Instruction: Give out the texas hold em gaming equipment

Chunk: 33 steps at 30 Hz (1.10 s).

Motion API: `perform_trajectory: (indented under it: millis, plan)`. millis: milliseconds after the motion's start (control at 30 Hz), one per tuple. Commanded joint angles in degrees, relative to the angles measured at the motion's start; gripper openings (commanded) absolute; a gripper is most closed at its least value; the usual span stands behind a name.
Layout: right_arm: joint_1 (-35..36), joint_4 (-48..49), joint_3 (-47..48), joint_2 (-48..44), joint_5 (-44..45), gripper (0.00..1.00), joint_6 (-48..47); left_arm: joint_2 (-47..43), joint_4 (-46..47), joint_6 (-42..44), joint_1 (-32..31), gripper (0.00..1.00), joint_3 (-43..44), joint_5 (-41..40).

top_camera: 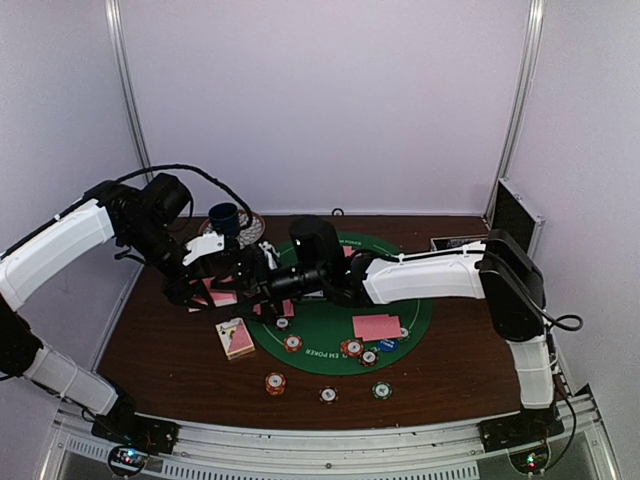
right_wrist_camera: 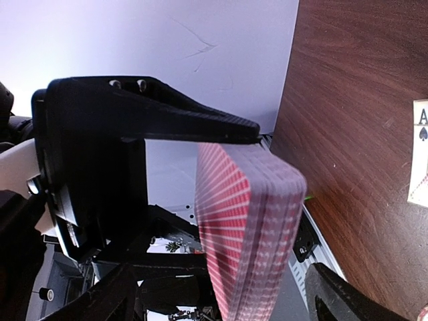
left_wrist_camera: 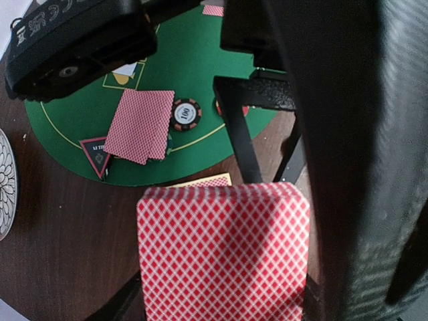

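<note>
In the overhead view the two arms meet left of centre, above the left rim of the green poker mat. The left gripper is clamped on a deck of pink-backed playing cards, which fills the bottom centre of the left wrist view. The right gripper is spread wide around that deck. One of its fingers is at the lower left of the right wrist view, seemingly off the deck though the angle is poor. Its other finger stands just apart at the lower right. In the upper left of the left wrist view, two face-down cards lie overlapped on the mat. A striped orange-and-black chip sits just beside their right edge, and a black-red triangular marker at their lower left corner. Overhead, another pair of cards lies right of centre on the mat, with a blue button just below it. Three poker chips sit near the mat's lower rim and three further chips on the wooden table below. A card box lies at the mat's lower left. A dark blue cup stands on its saucer at the upper left.
</note>
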Motion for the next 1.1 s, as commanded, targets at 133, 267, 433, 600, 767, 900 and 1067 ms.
perform_trajectory:
  millis: [133,267,433,600,767,900,1067]
  plan:
    - [-0.8,9.8,-4.5,-0.7,0.9,0.90,4.4,-0.8,1.7,-0.2,0.1,0.00,2.4,1.8]
    - [-0.8,10.7,-3.7,0.4,0.6,0.89,5.6,-1.1,1.6,-0.4,0.1,0.00,2.5,2.2]
    - [-0.7,11.3,-1.2,2.3,0.6,0.89,6.6,-1.2,1.4,-0.3,0.1,0.00,2.2,2.4]
    - [-0.3,12.4,1.6,5.4,0.4,0.87,8.5,-1.2,1.3,-0.4,0.1,0.00,2.7,2.7]
    - [0.0,9.8,5.1,7.3,0.0,0.85,8.1,-1.0,1.1,-0.2,0.1,0.00,2.7,2.7]
    - [-0.1,8.6,6.7,8.2,-0.1,0.83,8.0,-1.0,1.1,-0.2,0.1,0.00,2.8,2.8]
    - [-0.3,7.2,6.3,8.1,-0.8,0.82,7.2,-0.9,0.9,-0.1,0.2,0.00,3.0,2.7]
